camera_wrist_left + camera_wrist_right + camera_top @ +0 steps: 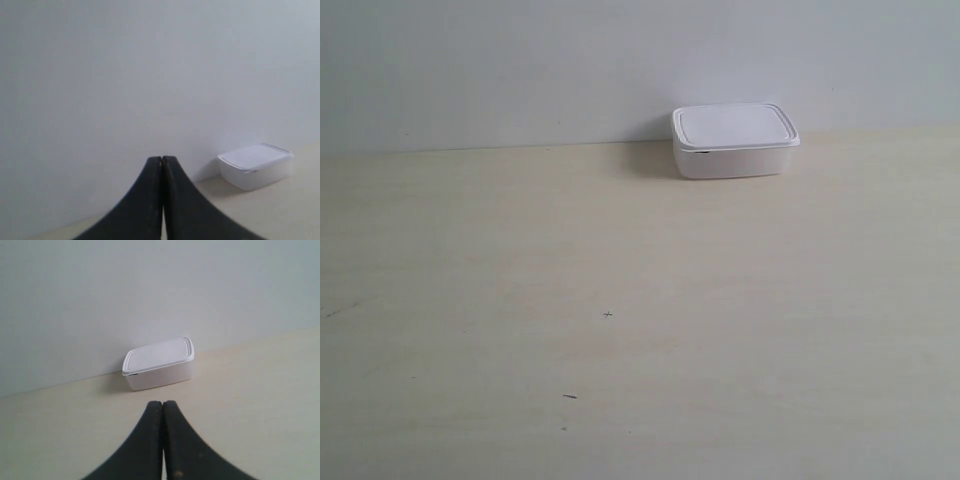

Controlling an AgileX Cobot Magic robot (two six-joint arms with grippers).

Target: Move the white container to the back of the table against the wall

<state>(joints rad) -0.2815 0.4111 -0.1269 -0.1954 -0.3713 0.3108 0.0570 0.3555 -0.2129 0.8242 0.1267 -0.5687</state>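
The white container [734, 140] rests on the table [620, 300] at the back, its far side against the wall [520, 70], lid on. It also shows in the left wrist view as the white container [256, 166] and in the right wrist view as the white container [159, 363]. My left gripper [162, 159] is shut with nothing held, well away from the box. My right gripper [162, 403] is shut too, empty, a short way in front of the box. Neither arm appears in the exterior view.
A few tiny dark specks [608, 315] mark the pale tabletop. The wall [150, 290] runs along the whole back edge of the table.
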